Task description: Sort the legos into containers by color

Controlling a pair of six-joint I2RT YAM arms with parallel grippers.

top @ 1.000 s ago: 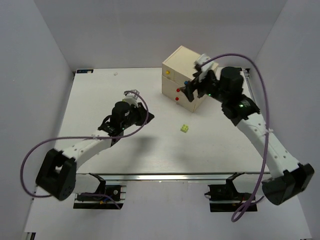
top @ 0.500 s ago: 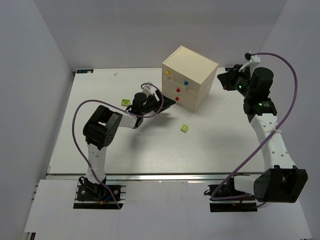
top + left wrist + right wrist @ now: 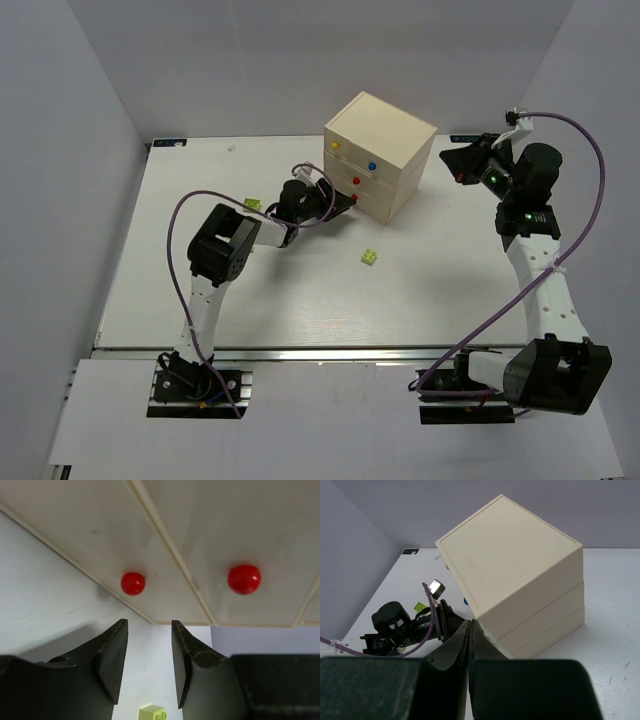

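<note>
The containers are drawers of a cream chest with a yellow knob, a blue knob and two red knobs. One lime-yellow lego lies in front of the chest, and another lies to the left behind my left arm. My left gripper is open and empty, right at the chest's front. In the left wrist view its tips sit just below the red knobs, with a lime lego beneath. My right gripper is shut and empty, hanging to the right of the chest.
The chest stands at the back middle of the white table. My left arm stretches across the table's left middle toward the chest. Grey walls close in the table on the left, back and right.
My left arm has reached forward from the table's middle left up to the chest's red knobs. My right gripper has pulled back from the chest to the right and has shut.
</note>
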